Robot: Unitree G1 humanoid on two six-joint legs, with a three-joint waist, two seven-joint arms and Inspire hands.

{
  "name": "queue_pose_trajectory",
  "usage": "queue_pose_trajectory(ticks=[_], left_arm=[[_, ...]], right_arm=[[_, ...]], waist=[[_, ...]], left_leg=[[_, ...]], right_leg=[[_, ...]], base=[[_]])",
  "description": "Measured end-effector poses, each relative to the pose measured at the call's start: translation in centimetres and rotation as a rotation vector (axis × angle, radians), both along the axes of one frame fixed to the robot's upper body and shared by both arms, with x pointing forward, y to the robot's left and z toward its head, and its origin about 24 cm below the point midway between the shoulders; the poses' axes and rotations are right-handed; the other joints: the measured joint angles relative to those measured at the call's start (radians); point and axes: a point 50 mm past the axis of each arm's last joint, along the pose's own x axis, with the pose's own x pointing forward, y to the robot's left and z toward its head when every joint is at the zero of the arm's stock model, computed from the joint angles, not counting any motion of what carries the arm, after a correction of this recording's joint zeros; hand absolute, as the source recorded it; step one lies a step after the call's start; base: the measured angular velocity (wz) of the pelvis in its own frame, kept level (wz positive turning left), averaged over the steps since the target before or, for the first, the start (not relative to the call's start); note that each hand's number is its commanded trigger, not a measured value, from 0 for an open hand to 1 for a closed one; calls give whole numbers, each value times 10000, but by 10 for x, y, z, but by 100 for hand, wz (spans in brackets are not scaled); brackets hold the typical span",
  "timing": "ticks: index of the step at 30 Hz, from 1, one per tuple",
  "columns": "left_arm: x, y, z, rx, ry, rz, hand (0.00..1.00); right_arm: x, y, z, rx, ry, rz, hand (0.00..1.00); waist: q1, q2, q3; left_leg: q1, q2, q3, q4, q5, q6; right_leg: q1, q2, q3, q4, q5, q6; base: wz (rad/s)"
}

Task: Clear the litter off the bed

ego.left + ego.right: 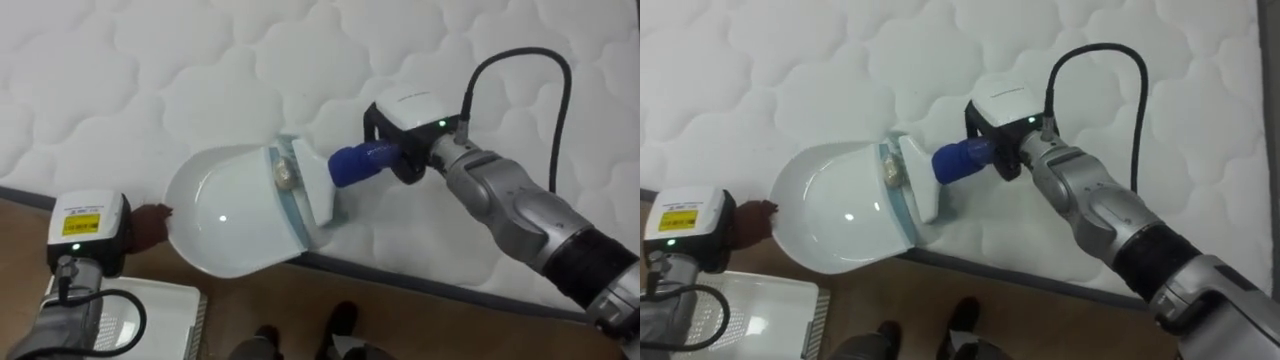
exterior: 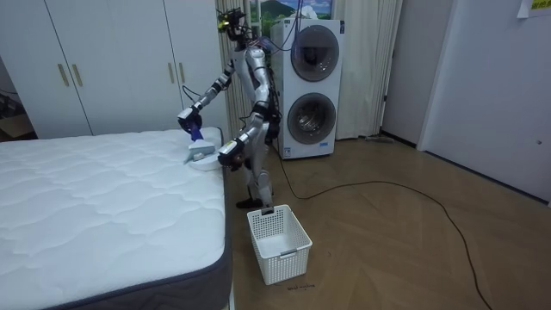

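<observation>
So the mattress top (image 1: 200, 60) is quilted white cloth, soft and matt. The white dome (image 1: 225, 215) on it is hard glossy plastic with little glare spots, and the brush's blue handle (image 1: 362, 163) looks like duller plastic. The floor (image 2: 387, 241) is smooth wood with a sheen, and the basket (image 2: 288, 265) is white plastic lattice.

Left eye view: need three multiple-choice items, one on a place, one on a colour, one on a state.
1. Where does the white tool lie?
A. at the edge of the mattress nearest the robot
B. on a pillow
C. on a chair

2. What colour is the brush's handle?
A. red
B. blue
C. green

3. What is the right hand doing?
A. hanging open above the bed
B. gripping the handle
C. lying flat on the mattress

Answers: 1 A, the tool's dome overhangs the mattress edge. 2 B, blue shows between hand and brush. 3 B, the handle runs straight into the hand's grip.
</observation>
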Motion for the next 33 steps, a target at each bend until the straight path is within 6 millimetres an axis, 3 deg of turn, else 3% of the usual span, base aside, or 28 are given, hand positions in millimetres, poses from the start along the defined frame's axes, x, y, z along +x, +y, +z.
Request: queue_pose_trajectory(ticks=[9, 26, 33], left_arm=[[2, -2, 1, -45, -40, -52, 100], [-3, 1, -5, -69, 186, 261, 100], [-7, 3, -7, -87, 270, 410, 100]], right_arm=[[3, -5, 3, 974, 382, -370, 100], [9, -16, 13, 1782, -1, -761, 100], [10, -13, 24, 3103, -740, -547, 100]], waist=[[-136, 166, 10], [-403, 153, 2], [-640, 134, 0]], left_leg=[[-130, -71, -215, 62, 18, -1], [59, -167, -139, 5, 27, 16], [85, -225, -151, 103, 26, 22]], right_leg=[[-2, -69, -175, 5, -36, 33], [-46, -185, -31, 324, -179, 54], [-51, -277, -9, 536, -261, 73]], base=[[7], [-1], [1]])
